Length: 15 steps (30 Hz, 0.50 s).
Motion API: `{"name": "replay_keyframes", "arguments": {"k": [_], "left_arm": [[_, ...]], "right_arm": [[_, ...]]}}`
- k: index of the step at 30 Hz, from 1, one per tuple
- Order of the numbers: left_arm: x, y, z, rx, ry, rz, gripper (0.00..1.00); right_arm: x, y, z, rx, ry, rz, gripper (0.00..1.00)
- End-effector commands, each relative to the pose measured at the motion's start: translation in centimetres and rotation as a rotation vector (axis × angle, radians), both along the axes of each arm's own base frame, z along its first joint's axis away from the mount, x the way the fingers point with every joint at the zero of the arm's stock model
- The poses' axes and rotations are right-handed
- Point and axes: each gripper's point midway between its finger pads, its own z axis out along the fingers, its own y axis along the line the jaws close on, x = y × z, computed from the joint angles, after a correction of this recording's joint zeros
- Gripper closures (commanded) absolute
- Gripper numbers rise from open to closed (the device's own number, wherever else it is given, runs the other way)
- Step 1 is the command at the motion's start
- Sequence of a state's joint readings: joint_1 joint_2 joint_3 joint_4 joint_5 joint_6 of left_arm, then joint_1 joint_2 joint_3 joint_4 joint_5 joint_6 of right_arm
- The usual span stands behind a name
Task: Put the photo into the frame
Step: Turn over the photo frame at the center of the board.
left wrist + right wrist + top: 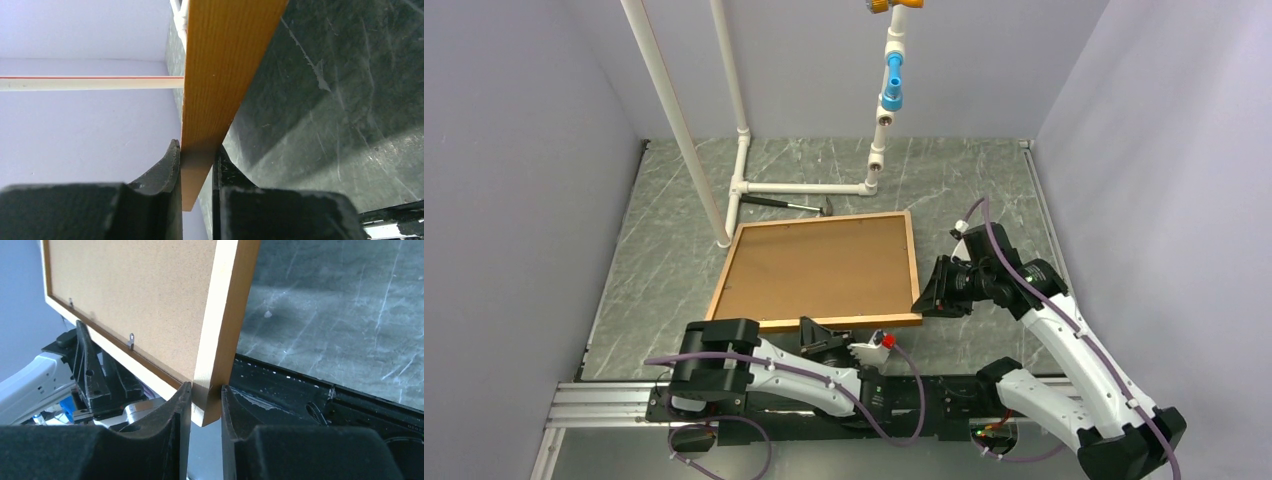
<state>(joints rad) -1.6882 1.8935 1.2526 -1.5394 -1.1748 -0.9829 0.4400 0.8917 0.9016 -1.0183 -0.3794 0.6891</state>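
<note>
Frame (pixel 913 260) handling | left gripper (pixel 197 155) pinches its near rail, right gripper (pixel 206 390) opens at its corner | next, likely: matched, level lift; photo unseen

Grain lines run plain along the thin-railed orange-brown wooden picture frame (pixel 225 75), smooth with a soft satin sheen. Its plain brown backing board (pixel 135 290) looks speckled, fibrous and matt, with a small shiny metal clip (pixel 131 340) at its edge. Matt black plastic, faintly pebbled, on the left tool (pixel 196 145) and right tool (pixel 205 386). The dark grey marble-patterned bench (pixel 984 190) glints slightly; the white pipes (pixel 679 130) look like smooth plastic.
</note>
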Motion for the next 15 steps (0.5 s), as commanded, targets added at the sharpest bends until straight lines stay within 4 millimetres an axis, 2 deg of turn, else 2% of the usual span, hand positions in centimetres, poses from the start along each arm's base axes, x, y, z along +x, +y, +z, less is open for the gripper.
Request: {"name": "replay_keyframes", "arguments": {"k": [1,3,7,9,15], "left_arm": [[0.7,-0.9,2.3,-0.182,-0.054,0.018,1.0],[0.7,-1.0,2.8,-0.192,-0.05,0.015,1.0],[0.7,-1.0,4.3,-0.238,-0.042,0.007,1.0],[0.7,-1.0,5.2,-0.26,-0.033,0.0,1.0],[0.3,-1.1,6.8,-0.347,0.039,-0.039,1.0]], "right_arm": [[0.0,1.1,3.4,0.098,-0.096,0.049,0.7],[0.5,1.1,4.8,0.116,-0.164,0.043,0.49],[1.2,1.0,7.1,0.133,-0.283,0.054,0.19],[1.4,1.1,8.0,0.141,-0.343,0.073,0.01],[2.9,0.3,11.8,0.122,-0.571,0.085,0.0]]}}
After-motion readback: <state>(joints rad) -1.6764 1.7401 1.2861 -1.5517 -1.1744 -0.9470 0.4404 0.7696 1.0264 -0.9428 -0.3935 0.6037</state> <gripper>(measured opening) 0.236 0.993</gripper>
